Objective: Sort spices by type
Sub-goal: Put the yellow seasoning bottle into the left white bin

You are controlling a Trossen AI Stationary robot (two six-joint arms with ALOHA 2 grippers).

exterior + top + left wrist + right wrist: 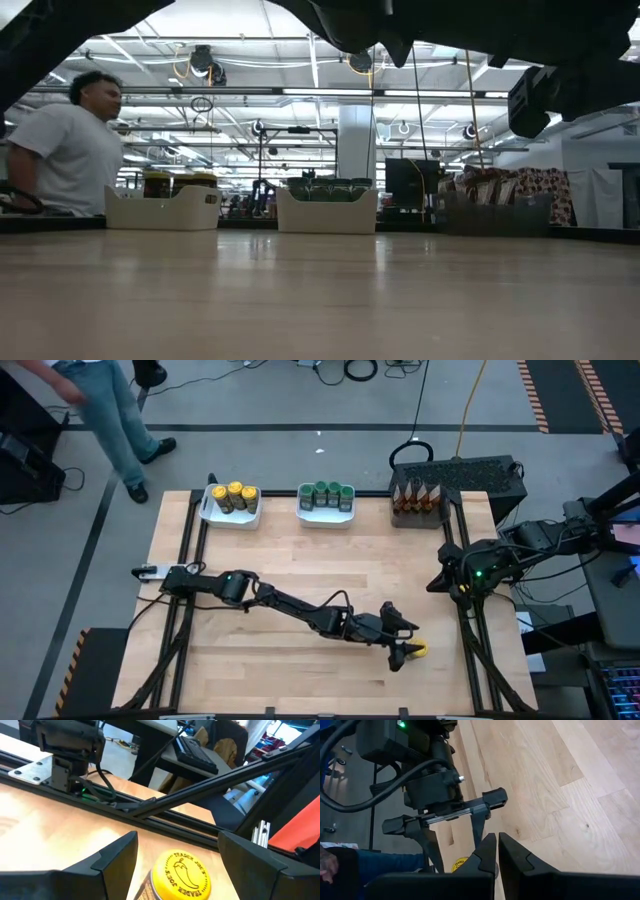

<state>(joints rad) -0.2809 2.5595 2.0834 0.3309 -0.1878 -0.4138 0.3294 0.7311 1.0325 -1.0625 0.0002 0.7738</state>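
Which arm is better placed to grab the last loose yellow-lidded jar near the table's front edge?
Left. The left gripper is open above the yellow-lidded round spice jar. The right gripper is shut and parked at the table's right edge.

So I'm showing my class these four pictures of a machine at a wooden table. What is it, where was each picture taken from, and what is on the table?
It is a robot with two dark arms, each ending in a two-finger gripper. The top picture looks straight down on the wooden table. The third looks level across it into the room, where a person stands. The second and fourth come from cameras on each wrist.

At the table's far edge stand a white tray of yellow-lidded jars, a white tray of green-lidded jars and a dark tray of brown-orange packets.

The left gripper reaches to the near right part of the table, its fingers open above one more yellow-lidded jar, not yet closed on it. The right gripper waits shut at the right edge, holding nothing.
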